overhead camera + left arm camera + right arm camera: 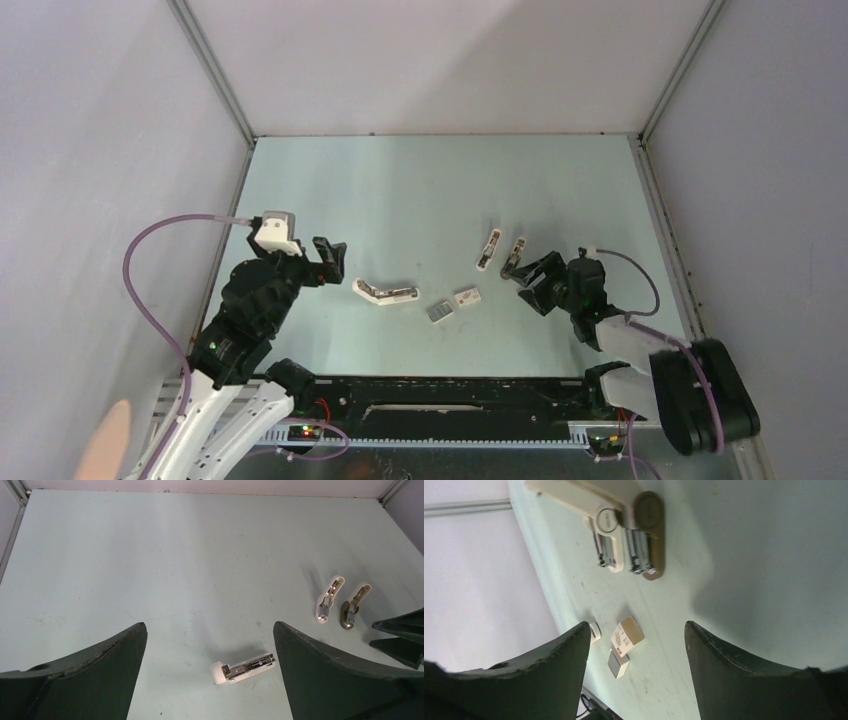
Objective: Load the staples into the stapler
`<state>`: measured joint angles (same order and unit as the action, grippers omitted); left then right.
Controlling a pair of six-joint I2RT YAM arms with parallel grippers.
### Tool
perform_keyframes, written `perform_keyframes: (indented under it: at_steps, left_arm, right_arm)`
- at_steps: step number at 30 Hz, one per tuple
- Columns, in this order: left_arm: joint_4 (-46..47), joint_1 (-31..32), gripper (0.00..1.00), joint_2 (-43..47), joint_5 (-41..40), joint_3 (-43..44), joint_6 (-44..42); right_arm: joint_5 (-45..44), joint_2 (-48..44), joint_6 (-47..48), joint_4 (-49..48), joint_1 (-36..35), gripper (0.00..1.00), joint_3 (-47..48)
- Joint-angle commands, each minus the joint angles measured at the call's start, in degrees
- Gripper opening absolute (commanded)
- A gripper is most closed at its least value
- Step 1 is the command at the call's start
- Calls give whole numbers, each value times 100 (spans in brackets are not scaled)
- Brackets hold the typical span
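Note:
The staples (440,312) are a small flat grey block in a tray, lying beside a white printed box (467,297) at mid-table; the right wrist view shows the staples (616,663) and the box (628,636) too. A white stapler (385,292) lies opened out just right of my left gripper (333,260), which is open and empty. In the left wrist view this stapler (242,668) lies between and beyond the fingers of the left gripper (210,625). My right gripper (518,280) is open and empty, close to two more staplers. The right gripper (637,624) holds nothing.
A second white stapler (489,250) and a brown one (514,258) lie side by side, right of centre. Both also show in the left wrist view (330,600) (354,606). Grey walls enclose the table on three sides.

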<state>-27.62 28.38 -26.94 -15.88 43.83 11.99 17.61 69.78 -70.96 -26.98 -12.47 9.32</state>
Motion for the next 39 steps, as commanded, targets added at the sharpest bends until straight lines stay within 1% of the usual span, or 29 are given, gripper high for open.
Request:
perform_keyframes:
  at_steps: [1,4,8,10,15,20,24,27,30,34,39]
  left_arm:
    - [40,-86,100,-86,34,56,35]
    - [25,-96,100,-122,55,74,70]
    - [1,-105,100,-132,72,94,84]
    - [-25,-105,100,-128,71,107,84]
    - [-138,-105,100,-136,94,141,20]
    - [-196,-105,100,-96,30,128,-35]
    - [-186,-105,100,-59,-48,86,-118]
    - [-162,-105,100,-62,-102,65,-180]
    - [-153,-133,100,-70,-142,55,-271]
    - [-150,-260,100,-17,-230,6,-298]
    - [-70,-412,100,144,-250,-100,-194]
  right_arm:
    - [-945,-981,1051,2164,-444,73,706]
    - [-1304,-1356,1713,2901,-955,74,1183]
    - [-1469,-1535,2878,3109,-1640,76,1672]
    - [-1552,-1489,3533,3185,-2015,79,1972]
    - [-1482,-851,5270,3726,-2783,83,3040]
    - [-1365,72,6587,4122,-3353,83,3954]
    - [-1124,804,7199,4330,-3604,83,4454]
    - [-1081,1352,7451,4528,-3723,83,4843]
    - [-822,1871,7762,4574,-3829,83,5169]
    - [-560,2405,8049,4322,-3928,84,5475]
    - [-517,3184,8318,4102,-3988,84,5996]
